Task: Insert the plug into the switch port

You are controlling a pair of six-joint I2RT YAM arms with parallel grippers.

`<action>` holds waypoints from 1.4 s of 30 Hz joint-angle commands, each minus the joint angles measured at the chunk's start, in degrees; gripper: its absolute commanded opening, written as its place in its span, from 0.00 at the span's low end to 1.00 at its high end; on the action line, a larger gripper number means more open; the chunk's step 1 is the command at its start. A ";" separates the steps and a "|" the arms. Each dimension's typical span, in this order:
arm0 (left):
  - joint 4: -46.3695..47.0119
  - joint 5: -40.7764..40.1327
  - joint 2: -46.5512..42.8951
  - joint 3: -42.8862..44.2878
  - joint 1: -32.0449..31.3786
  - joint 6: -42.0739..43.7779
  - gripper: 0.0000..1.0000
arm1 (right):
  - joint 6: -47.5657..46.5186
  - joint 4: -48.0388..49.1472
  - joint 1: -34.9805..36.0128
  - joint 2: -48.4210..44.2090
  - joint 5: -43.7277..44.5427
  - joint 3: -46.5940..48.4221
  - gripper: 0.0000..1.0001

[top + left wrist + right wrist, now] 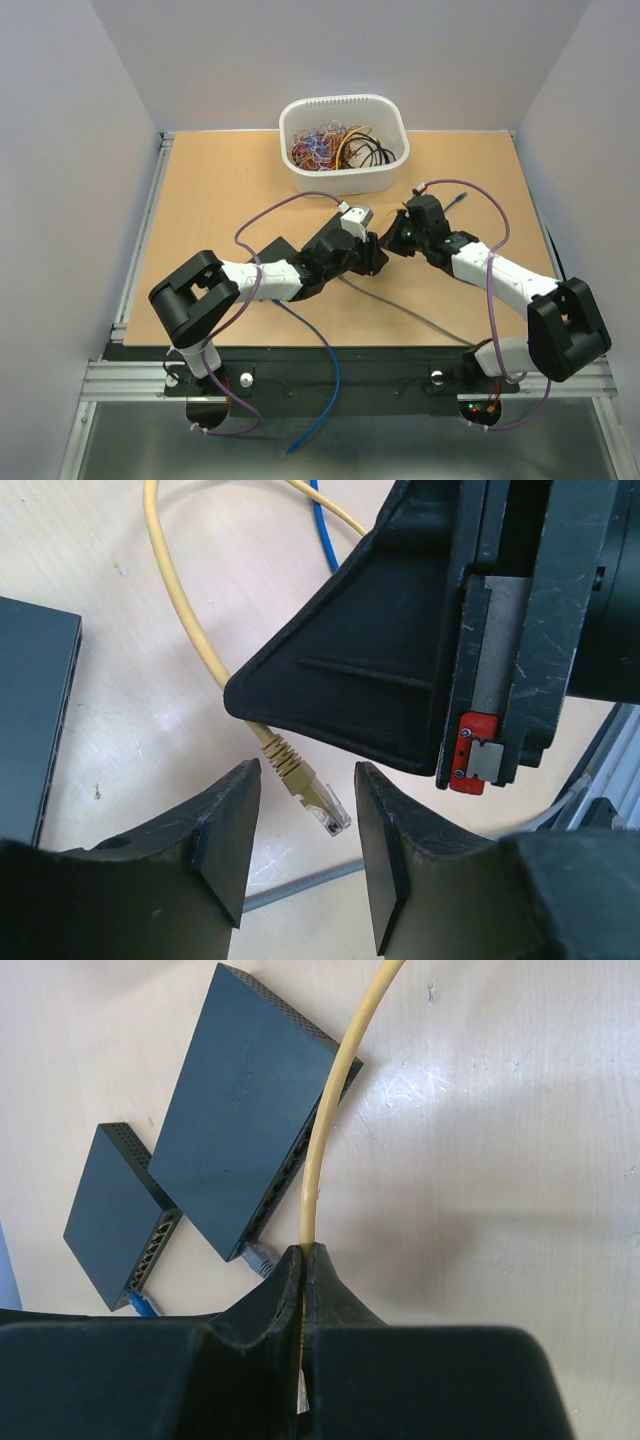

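Right wrist view: my right claw [305,1260] is clenched on the yellow cable [325,1130]. My left claw [305,852] gapes released, with the plug [322,805] showing lower centre.

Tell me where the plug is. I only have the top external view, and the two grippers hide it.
Observer: In the left wrist view the plug sits inside the open left gripper, not yet pinched.
Operator: Report what the right gripper is doing.
Observer: In the right wrist view the right gripper is shut on the yellow cable.
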 commanded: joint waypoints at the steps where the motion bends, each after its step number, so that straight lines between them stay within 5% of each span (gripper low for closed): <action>1: 2.94 1.04 -0.23 1.85 -0.33 -0.12 0.53 | 0.75 2.65 0.22 -1.27 -0.42 0.30 0.00; 7: 2.86 1.04 0.30 2.03 -0.33 -0.47 0.34 | 1.01 2.74 0.22 -2.50 -0.42 -0.14 0.01; 11: 2.24 4.11 -0.93 1.59 -0.33 0.76 0.02 | 0.31 3.70 0.31 -3.46 -2.88 -0.67 0.01; 16: -18.24 4.46 -3.65 7.97 0.11 4.36 0.00 | -8.88 3.79 0.22 -6.71 -6.13 -0.06 0.01; 20: -32.28 8.24 -5.93 12.83 0.81 5.68 0.00 | -17.35 1.86 0.31 -10.85 -5.87 1.35 0.51; 23: -38.18 13.05 -9.35 13.45 1.52 5.42 0.00 | -23.23 1.25 0.22 -14.44 -10.06 2.75 0.70; 26: -43.10 15.88 -13.04 13.45 1.78 5.51 0.00 | -31.30 -0.77 0.40 -18.92 -13.07 4.42 0.78; 34: -49.61 30.38 -24.47 11.35 3.53 0.41 0.00 | -38.45 -2.80 0.57 -23.42 -18.25 8.21 0.73; 37: -52.94 35.65 -29.48 11.43 5.03 -1.17 0.00 | -38.89 -2.89 0.66 -24.56 -25.72 9.34 0.71; 40: -57.41 39.18 -31.24 12.39 5.91 -1.35 0.00 | -38.10 -3.15 0.66 -25.09 -38.42 10.40 0.55; 42: -59.71 40.50 -31.78 12.66 6.26 -0.56 0.00 | -37.49 -4.20 0.84 -25.09 -42.59 11.28 0.56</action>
